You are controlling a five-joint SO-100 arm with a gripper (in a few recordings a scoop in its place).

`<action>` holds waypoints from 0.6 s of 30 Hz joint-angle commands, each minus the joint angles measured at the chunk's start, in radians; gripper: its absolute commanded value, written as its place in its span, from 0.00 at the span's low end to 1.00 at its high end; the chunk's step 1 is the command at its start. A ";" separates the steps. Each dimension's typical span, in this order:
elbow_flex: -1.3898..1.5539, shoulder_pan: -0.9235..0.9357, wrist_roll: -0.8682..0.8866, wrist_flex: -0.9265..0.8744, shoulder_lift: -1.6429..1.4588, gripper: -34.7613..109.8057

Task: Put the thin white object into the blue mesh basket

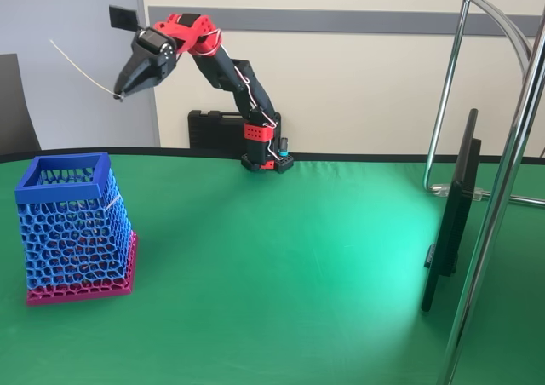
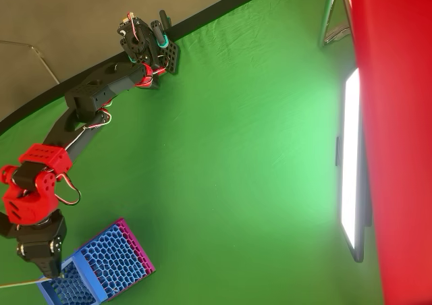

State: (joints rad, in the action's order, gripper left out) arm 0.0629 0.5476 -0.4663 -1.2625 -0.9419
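1. Gripper (image 1: 119, 94), black with a red wrist, hangs high in the air at the left of the fixed view, its tips pinched on one end of the thin white object (image 1: 81, 66); no gap shows between the fingers.
2. From the tips the strip runs up and to the left, slightly curved, clear of everything else.
3. One blue mesh basket (image 1: 64, 172) stands upright on the green table (image 1: 298, 266) at the left, below the gripper and a little to its left, on a wider pink base.
4. Seen from the side, there is a clear vertical gap between the gripper tips and the basket's rim.
5. From overhead, the gripper (image 2: 54, 272) sits at the lower left with its tips right at the edge of the basket (image 2: 94, 272), and the white strip (image 2: 17, 284) pokes out leftward to the picture's edge, outside the basket's opening.
6. That same overhead view shows the honeycomb mesh from above and the arm's whole reach from its base at the table's far edge.
7. Count: one arm, one strip, one basket.
8. Also visible are one black case (image 1: 217, 129) behind the arm's base and one metal stand (image 1: 502, 172) at the right.
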 commanded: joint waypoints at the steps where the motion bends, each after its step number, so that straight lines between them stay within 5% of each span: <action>1: -0.078 0.032 -0.026 0.025 0.026 0.28; 18: -0.287 0.083 -0.249 0.173 0.316 0.28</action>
State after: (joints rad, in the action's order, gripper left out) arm -0.2270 0.6213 -0.6949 -1.1397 -0.6167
